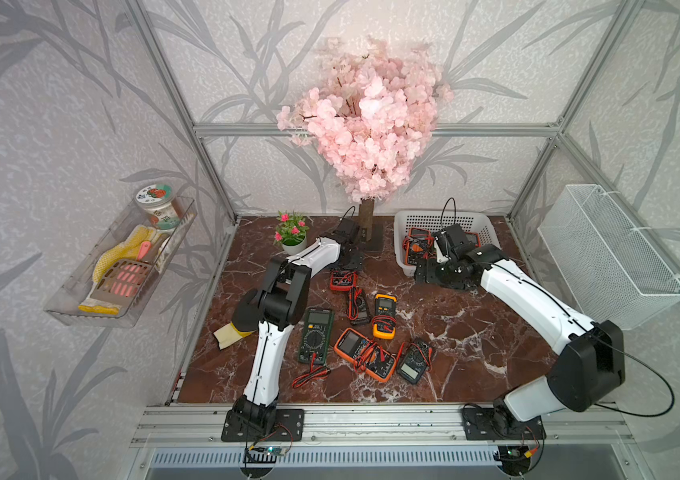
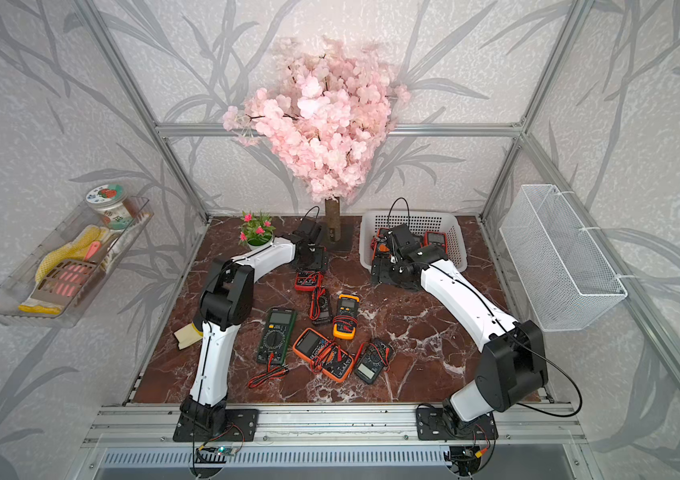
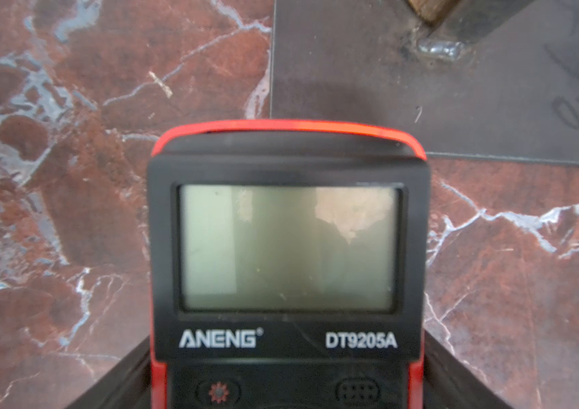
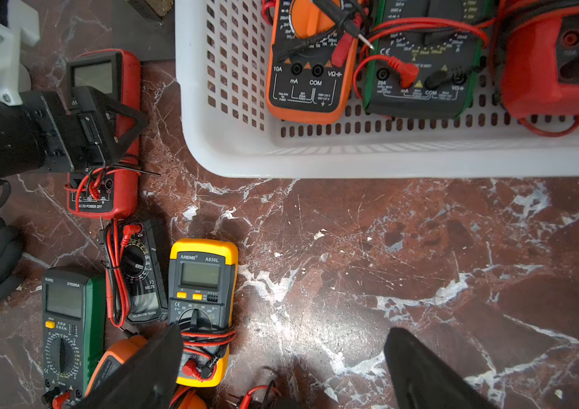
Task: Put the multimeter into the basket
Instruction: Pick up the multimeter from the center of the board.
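Observation:
A red-and-black multimeter (image 1: 343,280) (image 3: 288,248) lies flat on the marble table, left of the basket. My left gripper (image 1: 348,259) (image 3: 288,382) reaches down over it, a black finger (image 3: 121,386) against each red side. The right wrist view shows the same grip across the multimeter (image 4: 125,88). The white perforated basket (image 1: 409,216) (image 4: 231,152) stands at the back right with an orange, a green and a red meter inside. My right gripper (image 1: 423,274) (image 4: 284,375) hangs open over bare marble just in front of the basket's near left corner, holding nothing.
Several more multimeters lie mid-table: yellow (image 1: 385,316), green (image 1: 315,334), orange (image 1: 365,353), two dark ones (image 1: 413,361) (image 1: 359,305). The pink tree's dark base plate (image 3: 422,88) sits just beyond the red meter. A potted plant (image 1: 292,235), a glove (image 1: 242,320), a wire-mesh bin (image 1: 608,257) and a clear tray (image 1: 122,266) lie around.

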Robot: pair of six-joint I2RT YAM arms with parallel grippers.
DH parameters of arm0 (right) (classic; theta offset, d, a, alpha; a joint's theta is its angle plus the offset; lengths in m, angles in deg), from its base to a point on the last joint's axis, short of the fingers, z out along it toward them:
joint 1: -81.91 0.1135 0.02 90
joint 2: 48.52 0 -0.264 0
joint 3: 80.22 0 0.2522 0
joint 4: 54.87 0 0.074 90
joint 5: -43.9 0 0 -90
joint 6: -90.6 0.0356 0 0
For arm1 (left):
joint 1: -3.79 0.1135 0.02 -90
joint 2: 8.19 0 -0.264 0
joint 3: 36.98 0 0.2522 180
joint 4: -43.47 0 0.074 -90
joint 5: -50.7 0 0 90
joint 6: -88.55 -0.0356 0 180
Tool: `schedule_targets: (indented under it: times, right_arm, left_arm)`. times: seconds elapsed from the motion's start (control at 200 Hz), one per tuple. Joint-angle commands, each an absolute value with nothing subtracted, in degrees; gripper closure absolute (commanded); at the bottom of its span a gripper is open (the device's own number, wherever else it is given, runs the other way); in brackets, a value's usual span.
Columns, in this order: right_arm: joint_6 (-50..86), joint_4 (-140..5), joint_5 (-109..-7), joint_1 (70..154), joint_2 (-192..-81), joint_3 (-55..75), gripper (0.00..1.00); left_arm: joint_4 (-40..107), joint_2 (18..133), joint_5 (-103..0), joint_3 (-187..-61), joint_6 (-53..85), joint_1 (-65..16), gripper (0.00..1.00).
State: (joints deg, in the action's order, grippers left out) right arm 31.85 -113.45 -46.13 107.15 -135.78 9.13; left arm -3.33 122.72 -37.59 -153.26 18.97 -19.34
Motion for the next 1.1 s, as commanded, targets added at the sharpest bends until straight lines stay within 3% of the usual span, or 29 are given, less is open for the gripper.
schedule_targets:
  times: [0.0, 0.21, 0.735, 1.095]
  right_arm:
    - [31.4, -113.4, -45.4, 107.4, -134.7, 8.2, 0.05]
    - [31.6, -112.7, -45.5, 107.4, -134.4, 7.3, 0.05]
    - [31.7, -110.1, -45.3, 106.3, -134.4, 7.0, 0.05]
    - [31.7, -109.3, -46.8, 100.9, -135.0, 8.3, 0.05]
  left_arm:
    - [-6.2, 119.8, -40.6, -153.1, 19.3, -19.6, 0.36]
    - [-6.5, 115.1, -41.1, -151.1, 19.8, -19.6, 0.42]
    - [-5.3, 101.5, -40.8, -139.3, 24.2, -20.2, 0.42]
    - [-5.2, 94.0, -39.6, -136.1, 25.7, -25.8, 0.42]
